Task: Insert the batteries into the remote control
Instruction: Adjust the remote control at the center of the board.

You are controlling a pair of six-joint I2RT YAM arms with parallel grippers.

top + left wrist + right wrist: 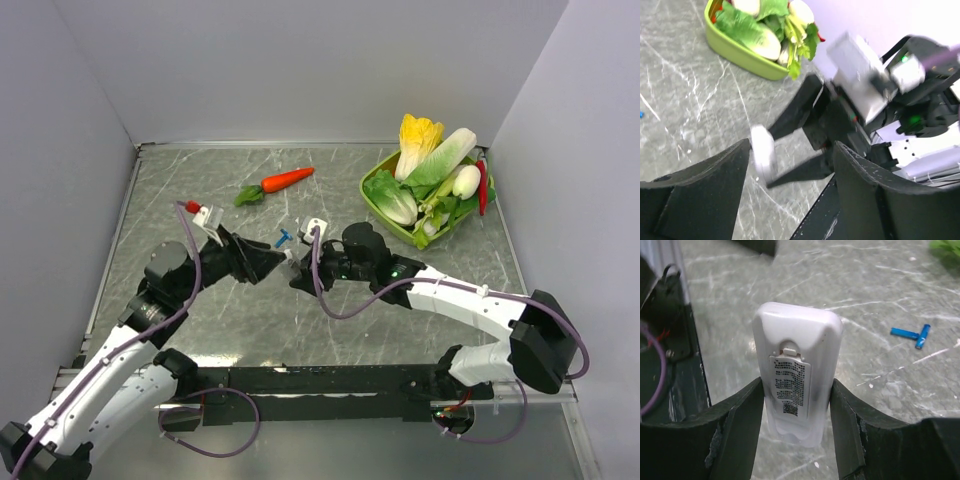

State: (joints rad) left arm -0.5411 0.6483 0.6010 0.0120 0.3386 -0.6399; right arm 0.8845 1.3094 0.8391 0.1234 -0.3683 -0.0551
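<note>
Showing its back, remote control (797, 390) is clamped in right hand (796, 386); left hand (790, 147) is spread open; 2 batteries (912, 335) seen on bench (865, 280).

An orange plastic carrot (287, 180) with green leaves lies upper centre on the grey marbled tabletop (330, 330). Upper right — a lime-green plastic basket (368, 192) heaped with toy vegetables (425, 150), a red chilli (482, 186) at its edge.

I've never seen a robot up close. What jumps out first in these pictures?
The white remote control stands out most, pinched in the right gripper, its labelled back facing the wrist camera. Beyond it, two bright-blue batteries lie on the grey marbled table. At the far right sits a green basket heaped with vegetables, an orange carrot loose to its left.
</note>
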